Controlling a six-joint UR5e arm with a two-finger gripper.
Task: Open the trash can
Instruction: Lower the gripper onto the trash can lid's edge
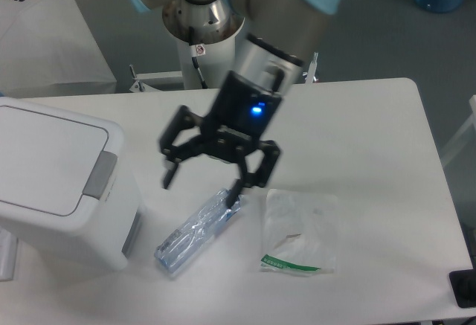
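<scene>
Jaws apart, gripper (201, 184) seemingly above bottle (195, 230)

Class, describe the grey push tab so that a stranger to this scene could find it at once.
Start at the big white trash can on the table's left side. Follow its closed flat lid to the edge nearest the open pincer. The grey push tab is there: the upper grey patch on the white bin.
</scene>
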